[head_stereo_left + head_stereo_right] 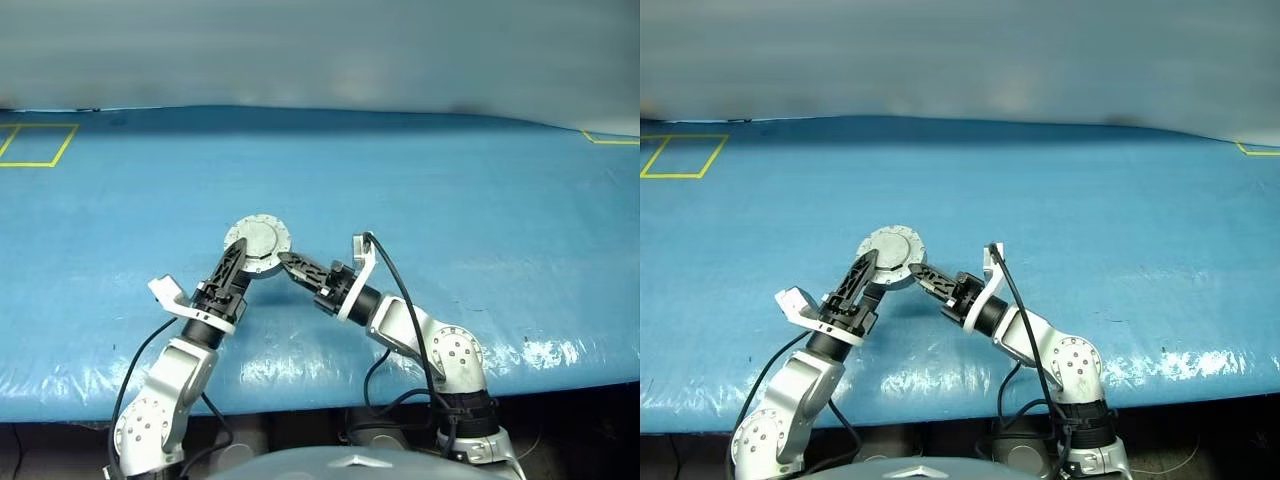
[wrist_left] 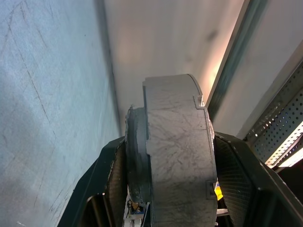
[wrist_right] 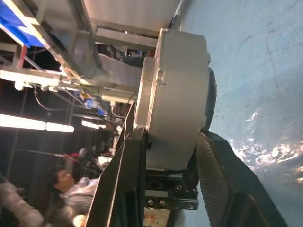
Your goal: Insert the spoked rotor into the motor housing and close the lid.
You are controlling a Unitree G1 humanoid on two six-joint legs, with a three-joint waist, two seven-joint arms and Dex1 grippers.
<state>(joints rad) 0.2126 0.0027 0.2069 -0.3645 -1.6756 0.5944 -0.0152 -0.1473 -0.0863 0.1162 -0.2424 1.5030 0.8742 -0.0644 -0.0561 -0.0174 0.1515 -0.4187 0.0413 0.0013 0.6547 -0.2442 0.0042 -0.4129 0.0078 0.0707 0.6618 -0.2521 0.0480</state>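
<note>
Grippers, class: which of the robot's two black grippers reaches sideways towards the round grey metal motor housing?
The right gripper: it slants across towards the round grey metal motor housing, whereas the left gripper points straight ahead.

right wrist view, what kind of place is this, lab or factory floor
Probably a robot lab or workshop. Strip lights run across a dark ceiling, loose cables hang around metal framing, and a person sits nearby. The blue table cover has yellow taped squares.
</note>
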